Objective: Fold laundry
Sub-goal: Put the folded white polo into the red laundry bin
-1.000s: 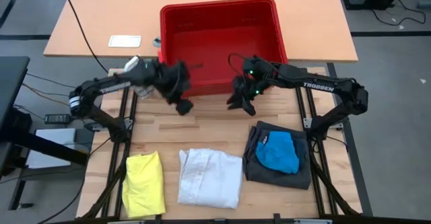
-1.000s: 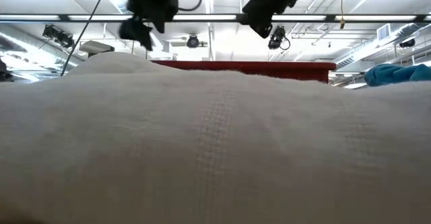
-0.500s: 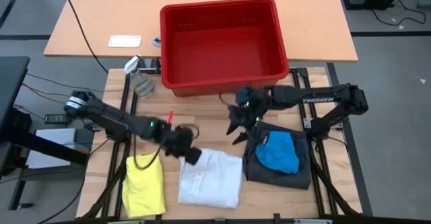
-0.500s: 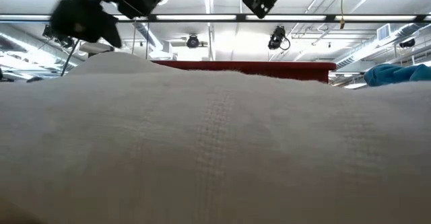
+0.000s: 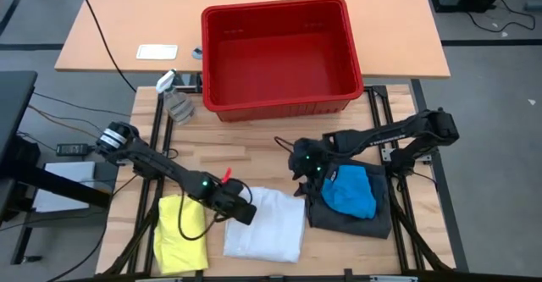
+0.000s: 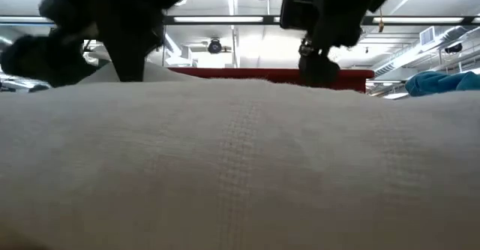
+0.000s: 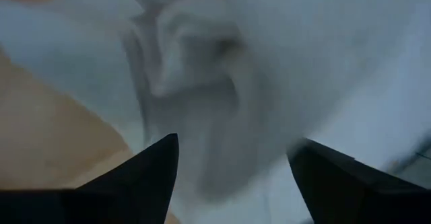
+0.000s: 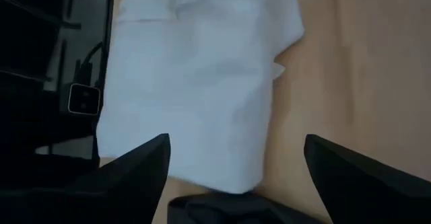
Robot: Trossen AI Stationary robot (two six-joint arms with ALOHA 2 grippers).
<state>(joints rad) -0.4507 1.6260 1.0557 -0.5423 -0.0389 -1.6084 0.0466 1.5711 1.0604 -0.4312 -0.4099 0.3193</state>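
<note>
Dark fingers (image 7: 145, 177) of my left gripper (image 5: 240, 213) stand spread wide over the far-left corner of the white folded garment (image 5: 266, 223), with rumpled white cloth between them in the left wrist view; I cannot tell whether they touch it, and nothing is pinched. My right gripper (image 5: 306, 170) hangs just beside the far-left corner of the dark grey shorts (image 5: 376, 218), its fingers (image 8: 138, 167) fully apart and empty, the white garment visible ahead of them.

Count of laundry, from the high view: four pieces. One yellow shirt (image 5: 179, 233) lies folded at the near left; one white garment sits in the middle; one pair of dark grey shorts lies at the near right; one bright blue piece (image 5: 351, 190) rests on top of the shorts. The three stacks sit apart in a row along the near edge.

One red basket (image 5: 280, 55) stands at the far side, one clear spray bottle (image 5: 174, 102) just beside its left corner.

The surface is a pale wooden table (image 5: 258, 151) on a dark frame. In the low view, white cloth fills the foreground, with ceiling light strips (image 6: 225, 19) beyond.
</note>
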